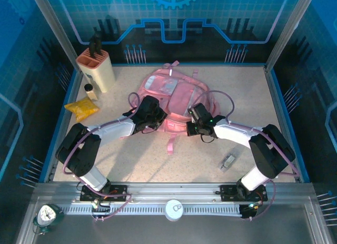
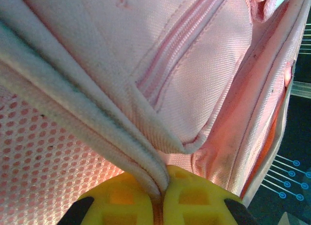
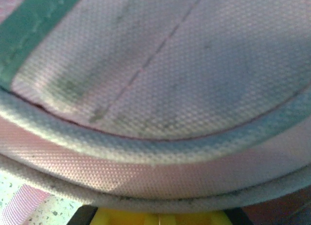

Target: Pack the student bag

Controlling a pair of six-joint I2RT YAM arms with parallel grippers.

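On the table the student bag lies with a knife block and a packet to its left.

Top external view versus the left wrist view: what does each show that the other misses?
From above: both arms, a beige knife block, a yellow packet and a small jar on the table. Left wrist close-up: pink mesh, a zip seam, and pale trim pinched between the shut yellow fingers. Shared: the pink student bag.

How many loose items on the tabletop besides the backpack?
4: beige holder with dark handles back left, small dark-capped bottle just in front of it, yellow pouch nearer still, small grey object front right. The backpack may hide more.
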